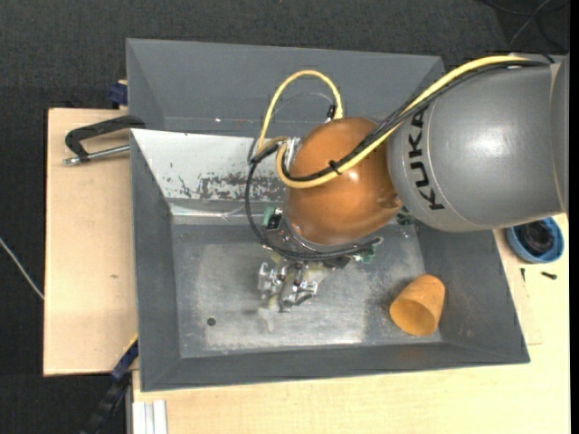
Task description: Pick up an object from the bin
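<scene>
camera view, and here we are looking down into the grey metal bin [154, 269]. the orange cup [418, 304] is our landmark: a small tapered cup, lying tilted on the bin floor towards the lower right corner, with bare floor all round it.

the gripper [288, 289] is sitting to the left of the orange cup, roughly level with it in this view, and it is reaching down close to the floor near the middle of the bin. a stretch of bare floor is separating the two, so the orange cup is lying outside the jaws, off to their right, and nothing of the gripper is touching it. the metal parts at the tip are bunching together in shadow, and i cannot tell whether the gripper is open or closed, nor whether anything is sitting in it.

up and to the left of the orange cup, the round orange wrist cover [339, 183] is hanging right over the gripper. a yellow cable [303, 78] is looping above that cover. straight above the orange cup, the big grey arm link [488, 152] is coming in from the right.

far to the left of the orange cup, beyond the gripper, a tiny dark speck [211, 322] is lying on the floor.
</scene>
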{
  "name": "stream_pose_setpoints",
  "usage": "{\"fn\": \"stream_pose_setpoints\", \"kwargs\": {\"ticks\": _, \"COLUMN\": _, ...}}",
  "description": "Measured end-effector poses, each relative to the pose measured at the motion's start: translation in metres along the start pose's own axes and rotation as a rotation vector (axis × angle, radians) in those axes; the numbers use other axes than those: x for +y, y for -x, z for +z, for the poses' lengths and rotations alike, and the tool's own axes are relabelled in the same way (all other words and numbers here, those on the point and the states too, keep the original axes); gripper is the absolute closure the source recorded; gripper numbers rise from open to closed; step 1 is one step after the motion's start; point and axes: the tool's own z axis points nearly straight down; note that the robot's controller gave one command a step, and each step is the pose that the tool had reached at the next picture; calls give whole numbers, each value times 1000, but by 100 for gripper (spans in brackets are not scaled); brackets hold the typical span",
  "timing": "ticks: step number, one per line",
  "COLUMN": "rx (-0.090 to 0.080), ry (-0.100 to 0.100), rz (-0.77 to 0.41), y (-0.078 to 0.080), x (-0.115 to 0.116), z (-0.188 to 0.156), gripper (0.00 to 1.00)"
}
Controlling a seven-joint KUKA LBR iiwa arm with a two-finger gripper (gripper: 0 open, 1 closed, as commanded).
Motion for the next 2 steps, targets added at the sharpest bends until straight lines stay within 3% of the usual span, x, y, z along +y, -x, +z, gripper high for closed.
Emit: {"fn": "stream_pose_setpoints", "kwargs": {"ticks": 2, "rx": 1, "ry": 1, "rz": 4, "y": 5, "x": -2, "z": -61, "gripper": 100}}
